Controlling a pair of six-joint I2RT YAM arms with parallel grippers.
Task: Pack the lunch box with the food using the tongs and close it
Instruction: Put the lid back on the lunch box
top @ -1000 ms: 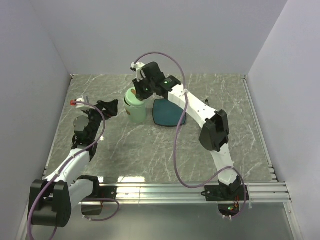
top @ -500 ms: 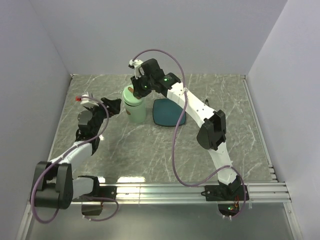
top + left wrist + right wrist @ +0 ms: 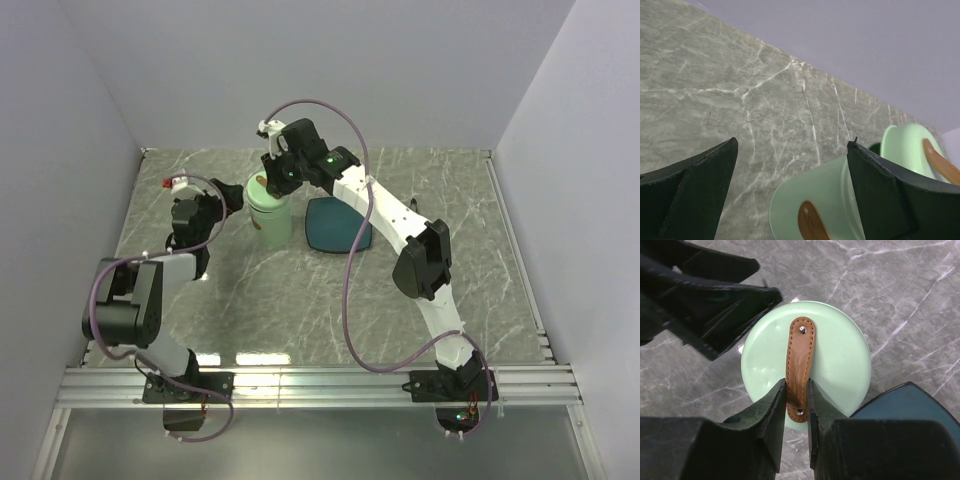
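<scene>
Swinging in from the left since a second ago, my left claw (image 3: 232, 197) now hangs spread wide just beside the mint-green lunch box (image 3: 271, 224). My right claw (image 3: 796, 401) is clenched on the brown strap handle (image 3: 799, 365) of the round lid (image 3: 840, 355), which sits atop the lunch box next to the dark teal plate (image 3: 335, 224).

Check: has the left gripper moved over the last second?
Yes. In the top view the left gripper has gone toward the far wall and closer to the lunch box, judged against the dark teal plate.
</scene>
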